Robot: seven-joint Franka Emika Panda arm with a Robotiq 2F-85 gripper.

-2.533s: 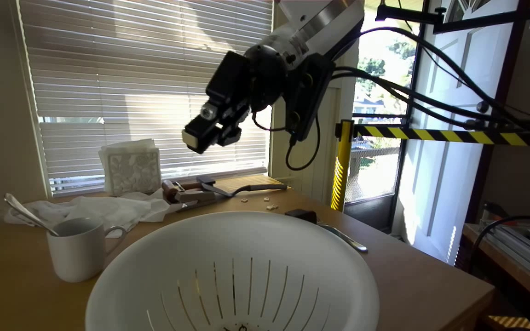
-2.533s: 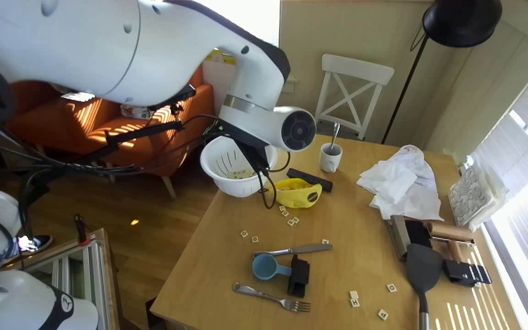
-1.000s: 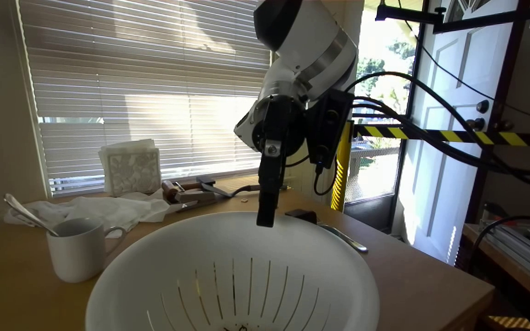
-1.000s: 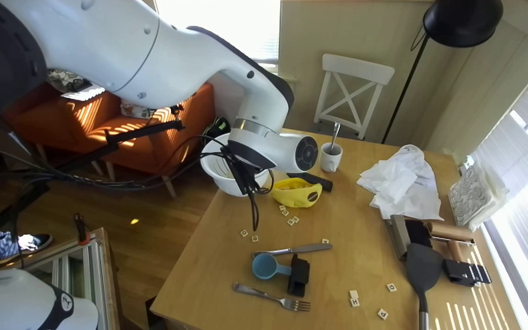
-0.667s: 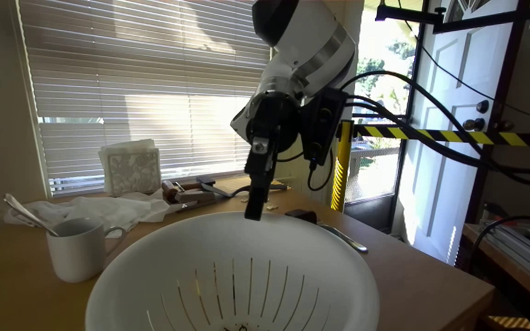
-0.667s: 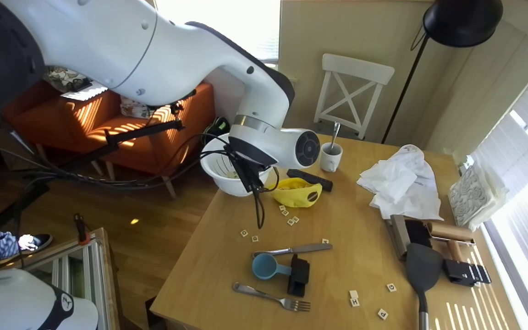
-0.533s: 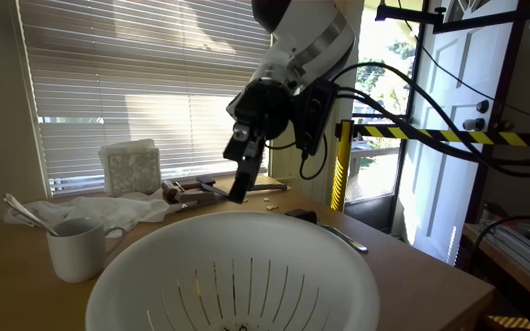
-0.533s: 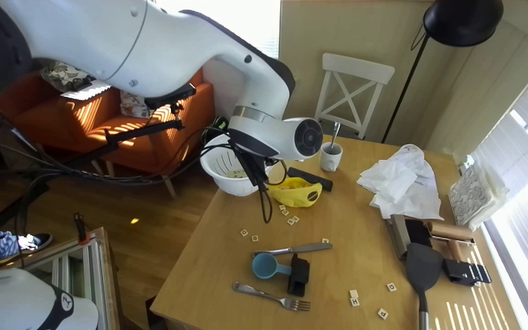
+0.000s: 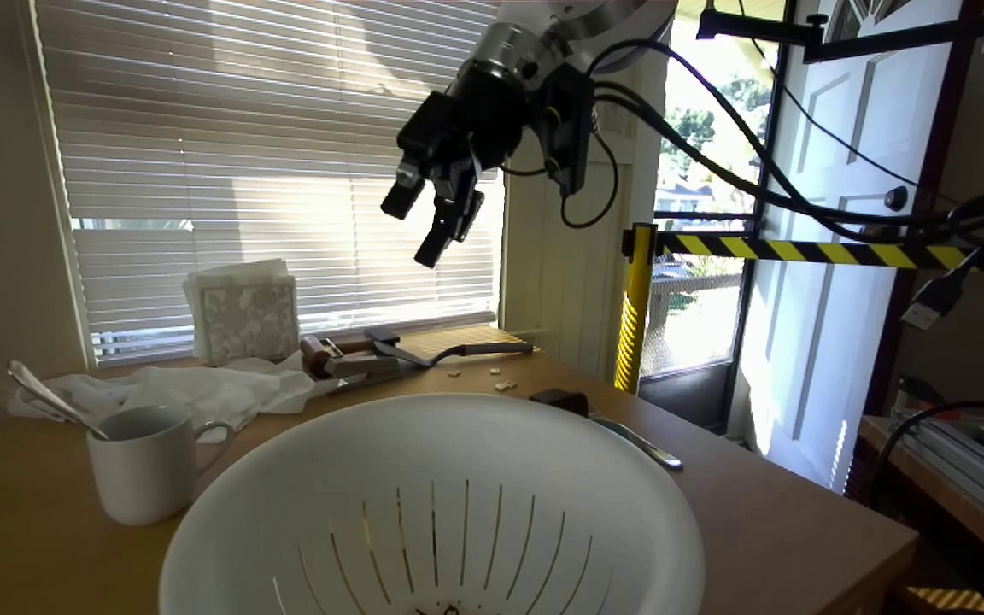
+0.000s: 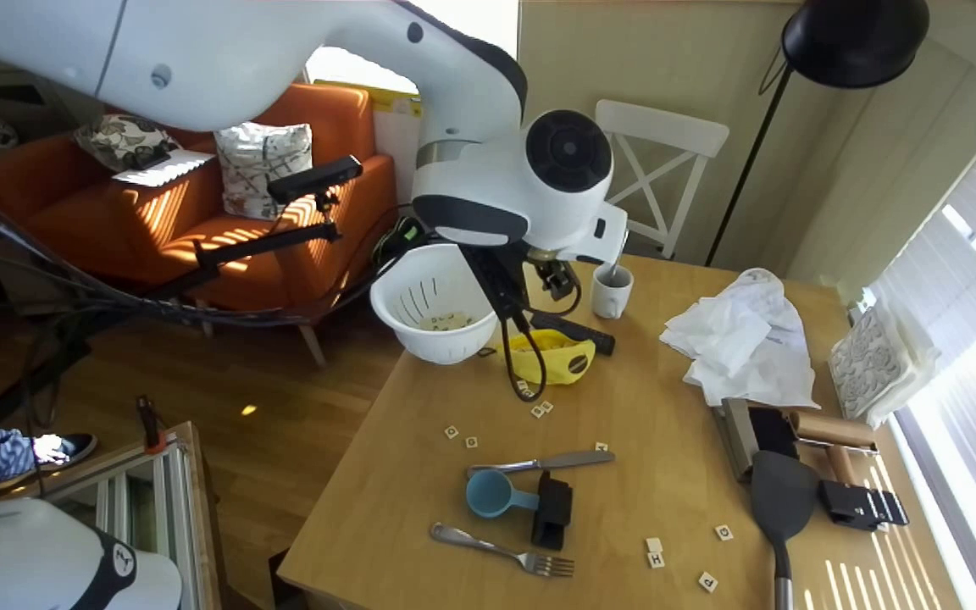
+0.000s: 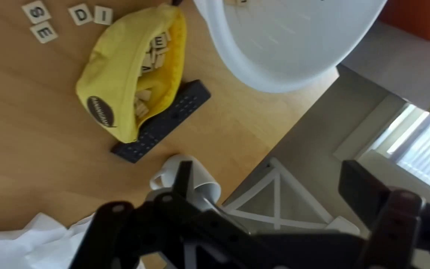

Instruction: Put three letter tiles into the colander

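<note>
Near the colander point(image 10: 437, 349), the letter tiles point(image 11: 81, 14) should handle light, stiff and slick: pinch opposite edges. Higher than it, the end effector point(image 9: 408, 232) gapes wide, empty.

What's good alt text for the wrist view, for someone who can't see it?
Open, empty gripper at the bottom, a wooden table beyond. On it lie a yellow pouch of letter tiles, a black remote and four loose tiles. A white colander is cut off at the top; a mug shows partly behind the gripper.

Tiles point(image 10: 446, 321) in colander point(image 10: 437, 345), seemingly lettered, illegible.
</note>
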